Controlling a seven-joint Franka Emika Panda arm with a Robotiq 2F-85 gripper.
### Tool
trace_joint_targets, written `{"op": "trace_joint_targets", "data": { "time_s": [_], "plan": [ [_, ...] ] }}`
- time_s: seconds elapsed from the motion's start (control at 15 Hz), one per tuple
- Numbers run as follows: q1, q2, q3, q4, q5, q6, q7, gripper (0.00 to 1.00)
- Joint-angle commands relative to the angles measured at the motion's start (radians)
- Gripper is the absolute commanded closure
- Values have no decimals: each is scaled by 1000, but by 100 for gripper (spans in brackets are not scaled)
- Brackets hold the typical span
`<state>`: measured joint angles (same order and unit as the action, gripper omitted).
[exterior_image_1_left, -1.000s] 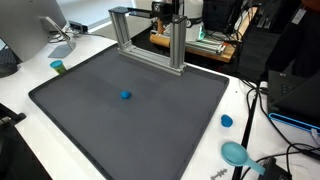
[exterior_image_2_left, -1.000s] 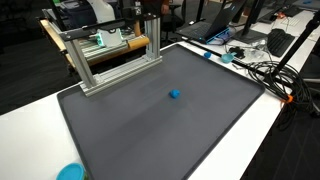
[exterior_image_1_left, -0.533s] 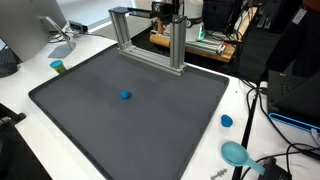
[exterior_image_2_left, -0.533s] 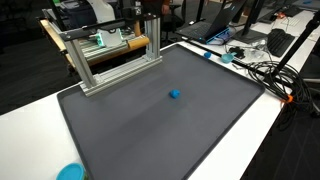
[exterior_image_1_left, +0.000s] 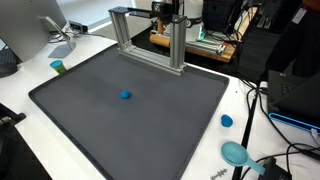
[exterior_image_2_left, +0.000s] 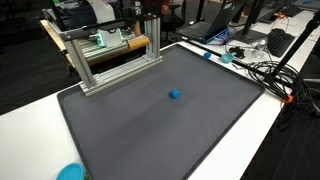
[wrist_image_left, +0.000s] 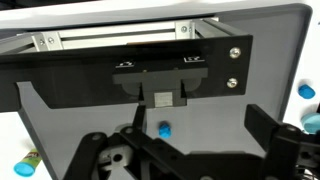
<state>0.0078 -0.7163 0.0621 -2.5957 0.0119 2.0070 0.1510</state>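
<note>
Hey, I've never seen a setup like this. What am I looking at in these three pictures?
This is a robot arm's workspace. Two pictures come from cameras standing beside the table; only part of the arm shows in them. The third comes from a camera on the arm's wrist, looking down past its gripper, the dark two-fingered claw at the bottom, which is open and holds nothing. On the white table lies a dark grey mat with a small blue piece near its middle. A metal frame stands at one edge of the mat. Off the mat lies a blue cap.
</note>
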Motion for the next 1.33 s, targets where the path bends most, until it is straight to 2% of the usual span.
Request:
{"op": "trace_joint_targets", "data": {
  "time_s": [0.0,0.47,0.87,1.27],
  "plan": [
    [-3,0,2,2,2,-3,-2,0],
    [-9,-8,-5,-3,-13,-1,-17,0],
    [-16,-11,-38,-52,-50,65,-99,0],
    [-33,-1,-64,-94,-45,134,-112,0]
  ]
}}
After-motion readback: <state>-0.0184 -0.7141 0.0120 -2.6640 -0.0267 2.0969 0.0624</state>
